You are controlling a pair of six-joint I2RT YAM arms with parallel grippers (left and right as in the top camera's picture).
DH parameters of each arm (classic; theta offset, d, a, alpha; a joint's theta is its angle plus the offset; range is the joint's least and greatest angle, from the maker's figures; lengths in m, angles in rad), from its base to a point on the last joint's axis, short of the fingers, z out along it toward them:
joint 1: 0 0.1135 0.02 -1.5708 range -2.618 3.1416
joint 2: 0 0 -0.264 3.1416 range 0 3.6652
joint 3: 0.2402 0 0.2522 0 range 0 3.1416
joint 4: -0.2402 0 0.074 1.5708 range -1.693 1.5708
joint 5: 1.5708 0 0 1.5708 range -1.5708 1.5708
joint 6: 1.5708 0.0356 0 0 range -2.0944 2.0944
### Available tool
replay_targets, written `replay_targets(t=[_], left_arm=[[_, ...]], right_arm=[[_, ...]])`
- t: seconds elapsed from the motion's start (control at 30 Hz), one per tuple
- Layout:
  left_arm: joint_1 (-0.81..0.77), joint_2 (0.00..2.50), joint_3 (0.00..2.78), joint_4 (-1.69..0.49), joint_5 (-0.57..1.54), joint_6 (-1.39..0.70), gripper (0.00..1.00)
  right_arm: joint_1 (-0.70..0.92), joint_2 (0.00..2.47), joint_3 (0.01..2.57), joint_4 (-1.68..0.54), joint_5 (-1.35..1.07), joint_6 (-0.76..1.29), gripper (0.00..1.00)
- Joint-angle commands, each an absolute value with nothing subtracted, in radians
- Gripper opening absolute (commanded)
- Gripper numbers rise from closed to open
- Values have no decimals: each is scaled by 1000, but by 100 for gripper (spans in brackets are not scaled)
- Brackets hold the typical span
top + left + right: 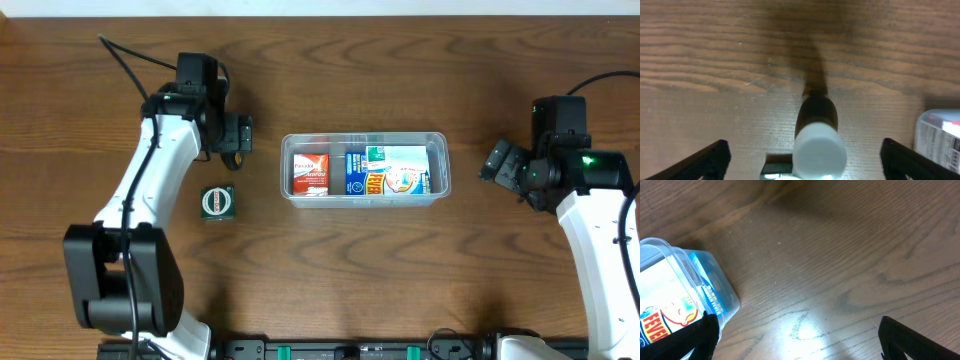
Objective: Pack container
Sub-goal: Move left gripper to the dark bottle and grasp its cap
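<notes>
The clear plastic container (pixel 440 150) stands at the table's centre and holds a red box (pixel 311 173) and a blue and white box (pixel 388 170). My left gripper (pixel 236 138) is open just left of the container. In the left wrist view a small dark bottle with a white cap (pixel 819 147) sits between its spread fingers (pixel 805 150), not gripped. The container's corner shows at the right of that view (pixel 940 135). My right gripper (pixel 497 165) is open and empty over bare table right of the container, whose corner (pixel 690 287) shows beside the spread fingers (pixel 800 342).
A small dark green box (pixel 217 201) lies on the table in front of the left gripper, left of the container. The tabletop is brown wood.
</notes>
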State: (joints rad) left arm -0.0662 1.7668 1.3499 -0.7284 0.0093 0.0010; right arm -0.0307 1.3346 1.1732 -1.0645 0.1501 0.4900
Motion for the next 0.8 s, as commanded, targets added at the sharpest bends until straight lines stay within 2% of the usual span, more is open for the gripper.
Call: replay_targets(t=[0.0, 0.1, 0.23, 0.33, 0.53, 0.67, 0.77], left_arm=[[-63, 1795, 1356, -723, 19, 15, 89], [-63, 1803, 1356, -715, 19, 14, 81], [-63, 1803, 1356, -711, 19, 14, 63], [-63, 1803, 1356, -711, 19, 14, 46], [-63, 1803, 1356, -717, 28, 3, 41], [-63, 1803, 1356, -721, 80, 3, 26], [-63, 1796, 1356, -735, 83, 3, 24]], right_arm=[[-37, 1337, 1174, -1065, 153, 501, 99], [-37, 1337, 1174, -1065, 153, 501, 99], [-37, 1337, 1174, -1065, 153, 501, 99], [-37, 1337, 1174, -1065, 153, 501, 99], [-37, 1337, 1174, -1065, 153, 501, 99], [-37, 1337, 1174, -1065, 153, 501, 99], [-37, 1337, 1174, -1065, 153, 501, 99]])
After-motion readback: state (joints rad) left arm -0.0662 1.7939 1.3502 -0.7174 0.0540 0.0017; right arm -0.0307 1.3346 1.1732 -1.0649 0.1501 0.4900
